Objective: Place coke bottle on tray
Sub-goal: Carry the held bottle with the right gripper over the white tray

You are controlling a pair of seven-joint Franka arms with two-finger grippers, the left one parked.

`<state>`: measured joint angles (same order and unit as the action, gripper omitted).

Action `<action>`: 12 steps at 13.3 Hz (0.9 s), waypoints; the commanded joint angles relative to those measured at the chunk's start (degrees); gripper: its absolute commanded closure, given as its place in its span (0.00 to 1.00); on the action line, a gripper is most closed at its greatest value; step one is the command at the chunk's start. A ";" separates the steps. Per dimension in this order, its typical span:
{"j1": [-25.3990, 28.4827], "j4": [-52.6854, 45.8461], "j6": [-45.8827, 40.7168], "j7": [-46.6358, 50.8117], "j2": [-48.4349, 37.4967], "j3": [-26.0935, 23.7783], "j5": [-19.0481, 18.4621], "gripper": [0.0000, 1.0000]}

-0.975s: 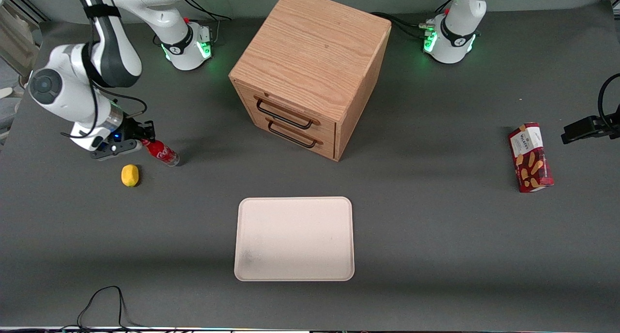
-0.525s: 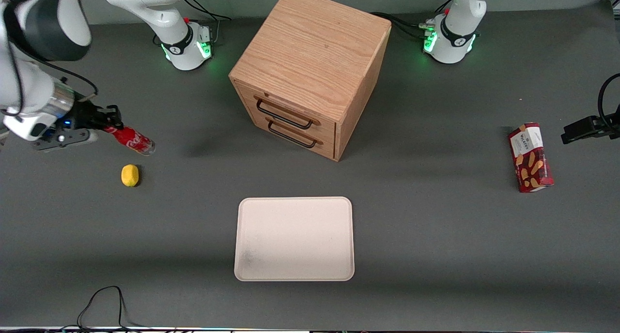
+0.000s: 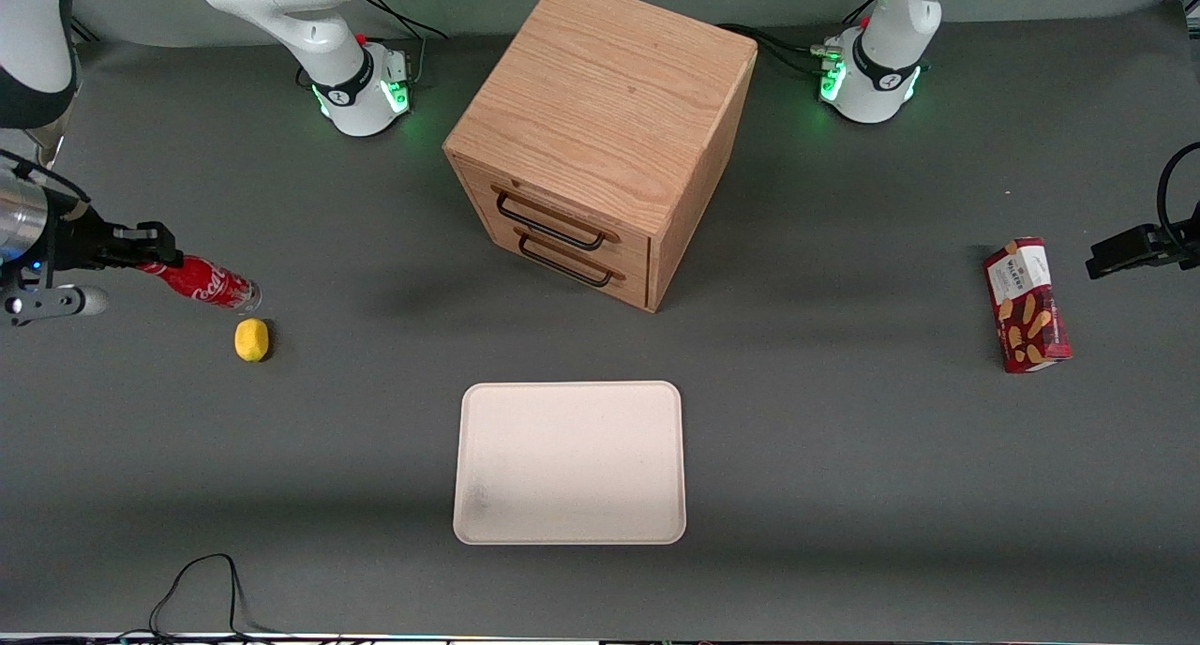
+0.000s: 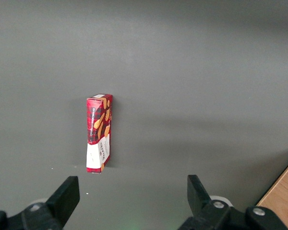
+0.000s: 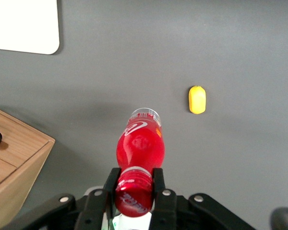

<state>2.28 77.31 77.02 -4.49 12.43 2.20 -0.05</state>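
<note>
Pinching the coke bottle by its cap, the gripper now rises clear of the table, lifting it away from the lemon below, with the tray well apart, awaiting delivery.

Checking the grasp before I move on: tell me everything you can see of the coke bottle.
The coke bottle is small and slim, with a red cap, a red label in white script and a clear base. It looks like plastic. The gripper is shut on its cap end, holding it above the table, near the lemon, well away from the tray.
</note>
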 commanded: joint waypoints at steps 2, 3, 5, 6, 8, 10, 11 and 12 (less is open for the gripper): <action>0.27 -13.40 -3.80 5.53 9.70 -1.23 0.40 1.00; 0.27 -16.02 -3.63 7.37 12.15 -2.19 0.40 1.00; 0.18 -21.47 -3.54 8.62 17.60 -5.00 0.31 1.00; 0.35 -22.72 -2.93 8.97 19.54 -6.15 0.22 1.00; 2.36 -24.39 1.27 13.69 22.36 -7.65 0.13 1.00; 5.17 -24.66 7.33 19.06 24.91 -7.65 0.13 1.00; 6.32 -24.66 10.32 20.65 26.05 -7.65 -0.04 1.00; 7.55 -24.66 12.87 22.40 27.28 -7.65 -0.04 1.00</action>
<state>7.95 56.43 87.43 13.97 36.59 -5.47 -0.05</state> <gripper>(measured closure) 0.683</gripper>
